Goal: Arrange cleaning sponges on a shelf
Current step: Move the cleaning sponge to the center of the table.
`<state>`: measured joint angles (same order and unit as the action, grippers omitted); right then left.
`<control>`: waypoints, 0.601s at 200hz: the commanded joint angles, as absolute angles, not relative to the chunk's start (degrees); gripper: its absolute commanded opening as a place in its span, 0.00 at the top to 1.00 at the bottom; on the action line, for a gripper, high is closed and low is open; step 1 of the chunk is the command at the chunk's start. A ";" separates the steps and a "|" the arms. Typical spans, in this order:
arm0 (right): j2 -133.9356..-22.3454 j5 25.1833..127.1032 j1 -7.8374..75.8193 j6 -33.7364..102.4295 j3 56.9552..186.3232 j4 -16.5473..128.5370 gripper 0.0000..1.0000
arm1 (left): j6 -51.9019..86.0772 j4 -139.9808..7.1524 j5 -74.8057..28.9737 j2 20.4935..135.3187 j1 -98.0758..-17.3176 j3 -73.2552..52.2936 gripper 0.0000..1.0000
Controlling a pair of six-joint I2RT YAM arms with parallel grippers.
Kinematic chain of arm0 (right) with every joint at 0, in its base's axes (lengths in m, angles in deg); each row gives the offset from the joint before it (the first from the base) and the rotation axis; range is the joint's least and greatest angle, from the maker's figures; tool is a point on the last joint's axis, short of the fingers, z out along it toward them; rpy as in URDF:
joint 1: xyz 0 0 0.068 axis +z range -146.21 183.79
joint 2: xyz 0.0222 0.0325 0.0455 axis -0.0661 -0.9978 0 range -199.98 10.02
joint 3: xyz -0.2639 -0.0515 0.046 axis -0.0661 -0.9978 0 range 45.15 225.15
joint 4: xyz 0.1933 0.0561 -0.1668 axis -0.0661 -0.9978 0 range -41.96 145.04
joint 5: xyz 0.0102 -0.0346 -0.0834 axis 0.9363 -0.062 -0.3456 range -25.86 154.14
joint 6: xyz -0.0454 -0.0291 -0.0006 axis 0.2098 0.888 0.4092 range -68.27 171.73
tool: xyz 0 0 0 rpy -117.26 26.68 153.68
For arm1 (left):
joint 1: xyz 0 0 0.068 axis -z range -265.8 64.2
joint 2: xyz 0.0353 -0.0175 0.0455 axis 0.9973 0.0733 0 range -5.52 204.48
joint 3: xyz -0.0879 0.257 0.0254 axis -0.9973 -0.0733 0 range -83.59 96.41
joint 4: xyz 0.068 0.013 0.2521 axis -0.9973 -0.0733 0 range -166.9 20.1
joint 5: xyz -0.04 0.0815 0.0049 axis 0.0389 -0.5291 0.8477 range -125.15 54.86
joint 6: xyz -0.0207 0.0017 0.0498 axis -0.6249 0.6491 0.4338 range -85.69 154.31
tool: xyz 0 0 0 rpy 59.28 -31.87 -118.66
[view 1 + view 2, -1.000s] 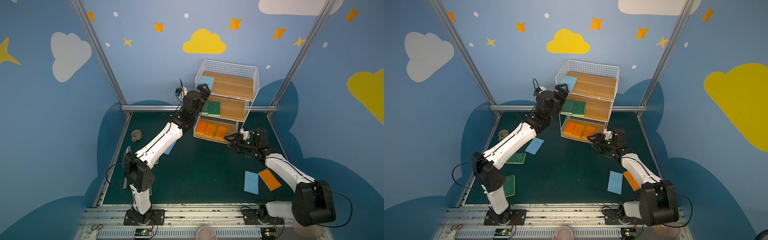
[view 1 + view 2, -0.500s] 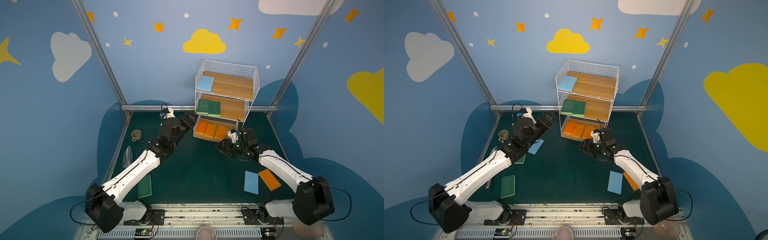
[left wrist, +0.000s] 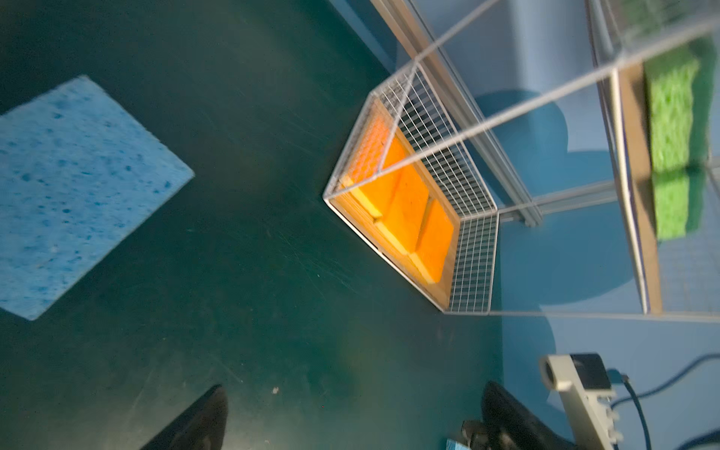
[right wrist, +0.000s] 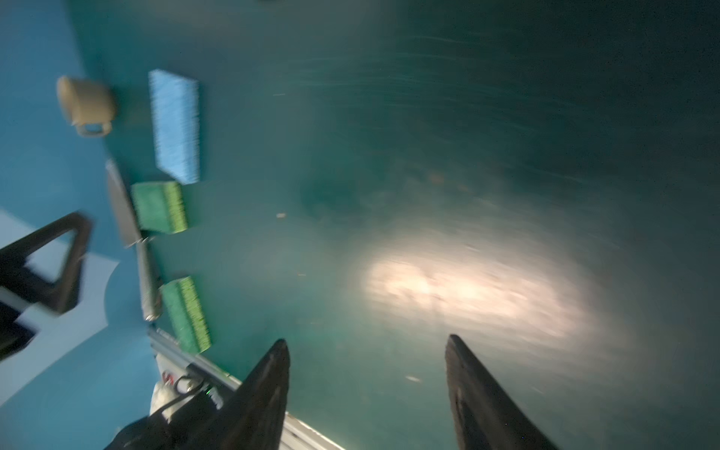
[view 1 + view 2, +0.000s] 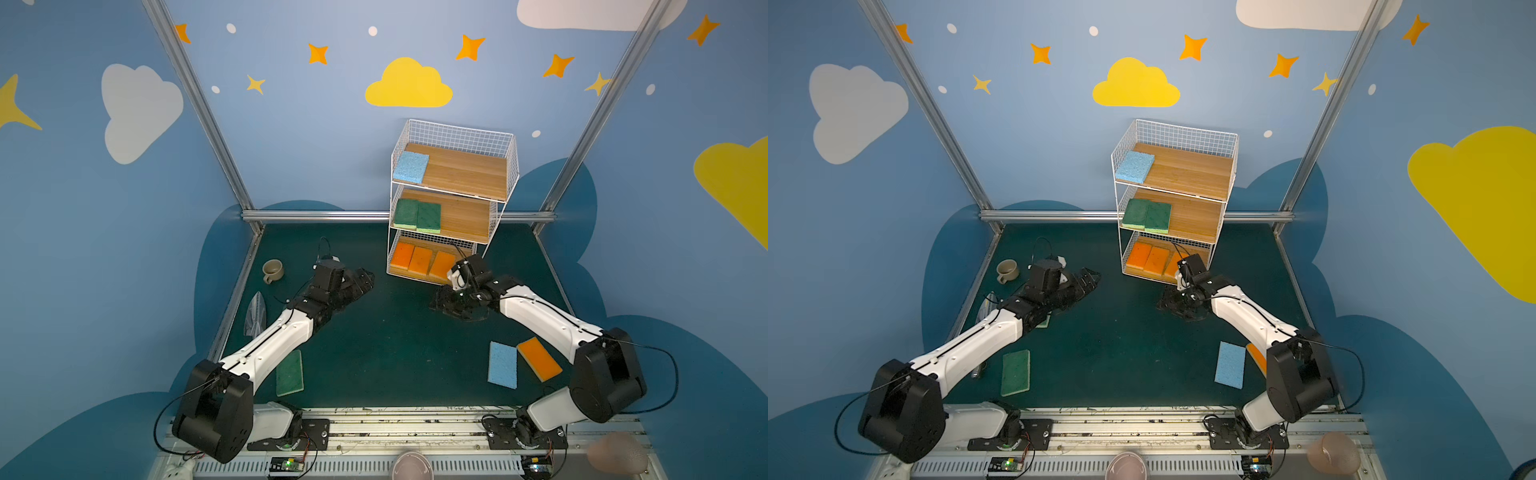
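Upper centre of both top views, shelf (image 5: 465, 170) (image 5: 1187, 166): white wire-grid rack with three stepped light-brown boards, at the far edge of the dark green mat (image 5: 395, 353)
Top board: one porous light blue sponge (image 5: 411, 166) (image 5: 1135, 167), flat at the board's left end
Middle board: two green sponges (image 5: 417, 215) (image 5: 1147, 215) side by side and touching at the left end, dark face up, pale green edge showing
Bottom board: three orange sponges (image 5: 419, 259) (image 3: 405, 210) in a row, yellow layer underneath; the right arm partly hides the rightmost in both top views
Lower right of the mat: loose blue sponge (image 5: 503, 365) (image 5: 1230, 365) and loose orange sponge (image 5: 539, 358), flat, just beside each other
Lower left of the mat: loose green sponge (image 5: 289, 373) (image 5: 1015, 372), flat beside the left arm
Wrist views: second blue sponge (image 3: 74, 195) (image 4: 175, 124) and second green sponge (image 4: 159, 206), flat on the mat near the left arm
Left gripper (image 5: 365, 279) (image 5: 1091, 278): spread wide and empty, left of the bottom board
Right gripper (image 5: 444, 305) (image 4: 370, 370): jaws apart, nothing between them, low over the mat in front of the bottom board
Left edge of the mat: beige mug (image 5: 273, 270) — metal trowel (image 5: 255, 318) below it in the frame
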<state>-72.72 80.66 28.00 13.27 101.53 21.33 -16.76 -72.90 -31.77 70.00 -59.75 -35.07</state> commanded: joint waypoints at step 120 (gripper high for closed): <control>-61.82 73.97 15.51 7.70 75.45 24.24 0.41 | -11.04 -66.20 -33.25 70.64 -52.84 -43.61 0.00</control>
<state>-57.18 67.65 15.12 9.10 76.13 18.40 -12.13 -66.98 -32.51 73.11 -53.00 -42.37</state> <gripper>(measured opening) 0.607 0.997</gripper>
